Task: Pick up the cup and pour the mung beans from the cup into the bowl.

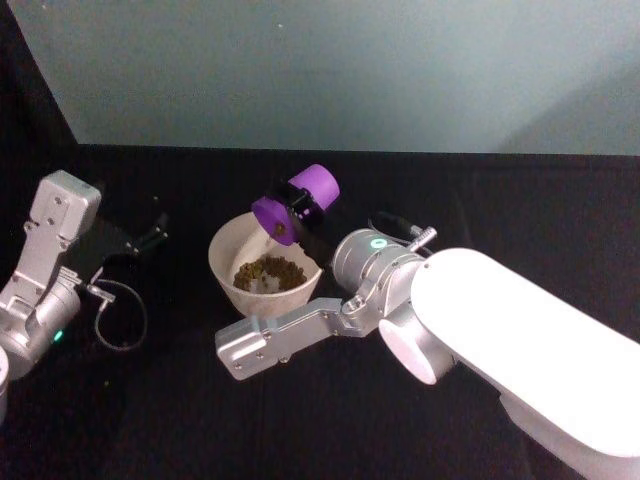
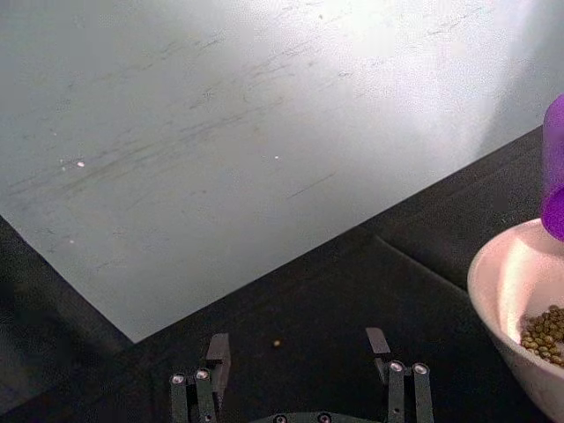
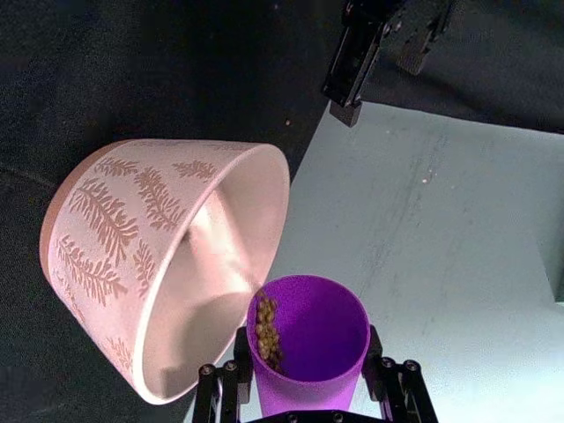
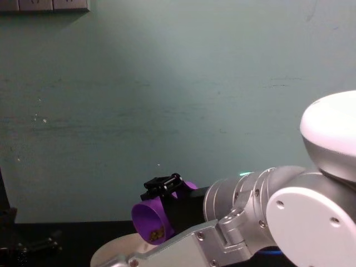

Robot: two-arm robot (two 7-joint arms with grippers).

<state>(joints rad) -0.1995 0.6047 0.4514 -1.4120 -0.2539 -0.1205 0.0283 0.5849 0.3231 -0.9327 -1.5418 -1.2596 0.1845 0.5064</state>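
Observation:
The purple cup (image 1: pixel 322 185) is tipped on its side above the bowl's far rim, mouth facing down toward the bowl. My right gripper (image 1: pixel 298 205) is shut on the cup (image 3: pixel 308 339) around its middle. A few mung beans (image 3: pixel 267 330) cling to the lower inside wall near the cup's lip. The pale bowl (image 1: pixel 222 280), leaf-patterned outside (image 3: pixel 106 220), stands on the black table and holds a heap of mung beans (image 1: pixel 268 270). From the chest view the cup (image 4: pixel 153 219) hangs just above the bowl (image 4: pixel 111 253). My left gripper (image 1: pixel 150 235) rests open, left of the bowl.
My right forearm (image 1: pixel 300 335) lies across the table just in front of the bowl. A thin cable (image 1: pixel 120 320) loops beside the left arm. A pale wall (image 1: pixel 330 70) rises behind the black table. The bowl's rim (image 2: pixel 480 273) sits to one side of the left gripper (image 2: pixel 298 348).

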